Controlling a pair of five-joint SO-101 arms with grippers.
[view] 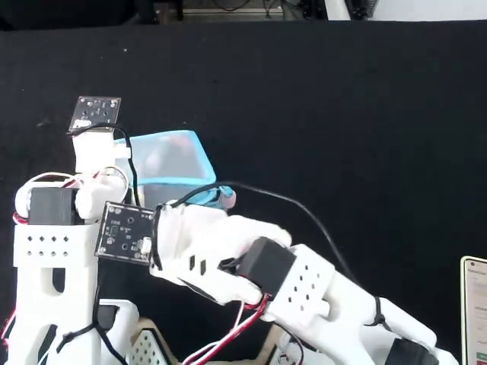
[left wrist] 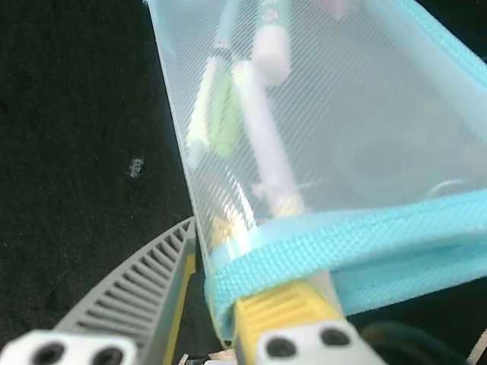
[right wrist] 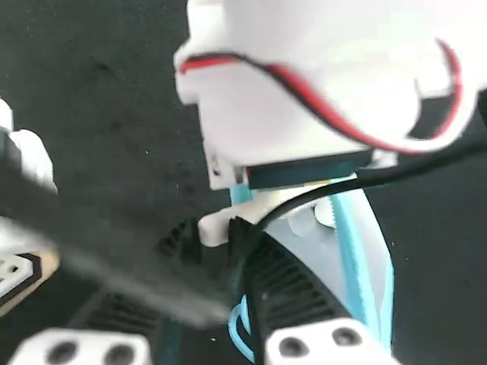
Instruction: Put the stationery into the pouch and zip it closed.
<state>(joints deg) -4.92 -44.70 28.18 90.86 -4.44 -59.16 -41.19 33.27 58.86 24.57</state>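
left wrist view has the left claw clenched on the left end of the pouch, with the pens lying inside the mesh. the risk, as i judge it: the right claw sits at the pouch's near right corner by the zip. if the left hold slips, a pull there would drag the whole pouch rather than close it. it could also snag the black cable that crosses it. the right claw is clenched.
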